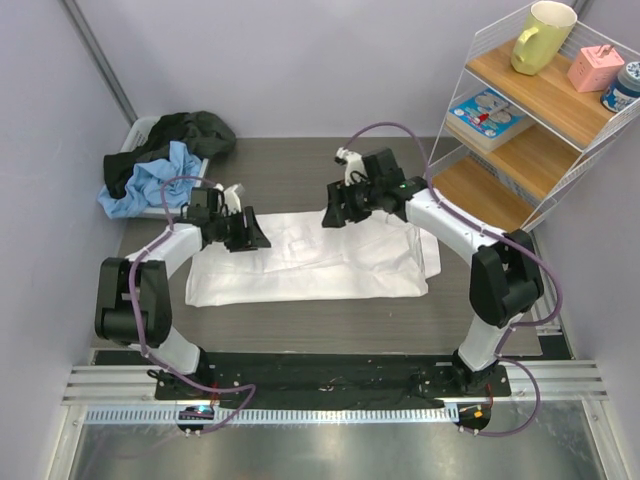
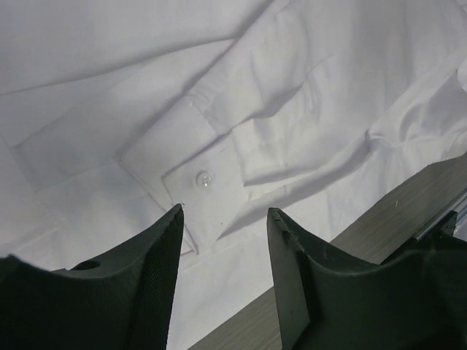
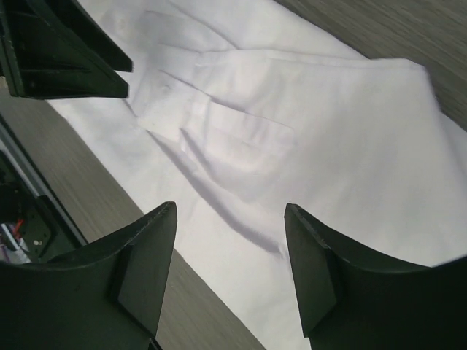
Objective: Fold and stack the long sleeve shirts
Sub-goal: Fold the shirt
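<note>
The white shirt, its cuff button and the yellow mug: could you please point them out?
white shirt (image 1: 320, 265), top external view, middle of its flattened body.
cuff button (image 2: 203, 179), left wrist view, centre of the button.
yellow mug (image 1: 540, 38), top external view, its outer wall.

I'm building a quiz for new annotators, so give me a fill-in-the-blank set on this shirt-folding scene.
1. The shirt lying flat on the table is ____ in colour.
2. The left gripper and the right gripper stand open above it, and both hold ____.
3. On the sleeve cuff in the left wrist view sits one small ____.
4. The mug on the top shelf is ____.

Missing words: white; nothing; button; yellow.
</note>
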`<state>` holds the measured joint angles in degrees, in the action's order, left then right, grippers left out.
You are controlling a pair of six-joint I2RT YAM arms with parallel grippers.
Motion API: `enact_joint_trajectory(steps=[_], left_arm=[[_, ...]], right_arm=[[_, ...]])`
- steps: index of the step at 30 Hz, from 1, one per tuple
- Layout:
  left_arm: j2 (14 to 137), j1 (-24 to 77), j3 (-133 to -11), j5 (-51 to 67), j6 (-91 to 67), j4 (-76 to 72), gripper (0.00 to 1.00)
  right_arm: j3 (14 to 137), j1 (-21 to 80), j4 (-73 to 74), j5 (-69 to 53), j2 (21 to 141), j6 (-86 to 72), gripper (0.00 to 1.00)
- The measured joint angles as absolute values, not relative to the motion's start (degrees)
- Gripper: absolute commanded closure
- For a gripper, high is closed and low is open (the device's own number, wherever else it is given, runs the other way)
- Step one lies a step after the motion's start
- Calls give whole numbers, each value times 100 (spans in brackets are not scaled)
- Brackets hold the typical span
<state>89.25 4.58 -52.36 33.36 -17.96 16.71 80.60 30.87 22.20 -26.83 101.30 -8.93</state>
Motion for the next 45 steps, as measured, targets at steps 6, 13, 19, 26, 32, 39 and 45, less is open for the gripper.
enact_joint_trajectory(steps=[6,13,19,26,32,39,45], left_arm=[[9341,478,-5341,3111,-1925,1693,56],[9349,687,-5334,2893,-1927,1745,60],[9408,738,-5323,2657,-1933,1763,61],[9461,738,-5113,2526,-2005,1756,60],[9585,738,-5094,2598,-2091,1708,63],[9627,749,-5092,2840,-2169,1533,89],[9614,755,-5105,2989,-2180,1505,100]], right_arm=[[7784,2447,2799,-2508,9898,-226,36],[7378,2307,3297,-2453,9802,174,36],[7297,2263,3479,-2469,9738,270,36],[7242,2259,3483,-2473,9712,296,36],[7218,2259,3520,-2475,9712,296,36],[7218,2248,3522,-2475,9712,296,36],[7218,2228,3540,-2451,9712,320,34]])
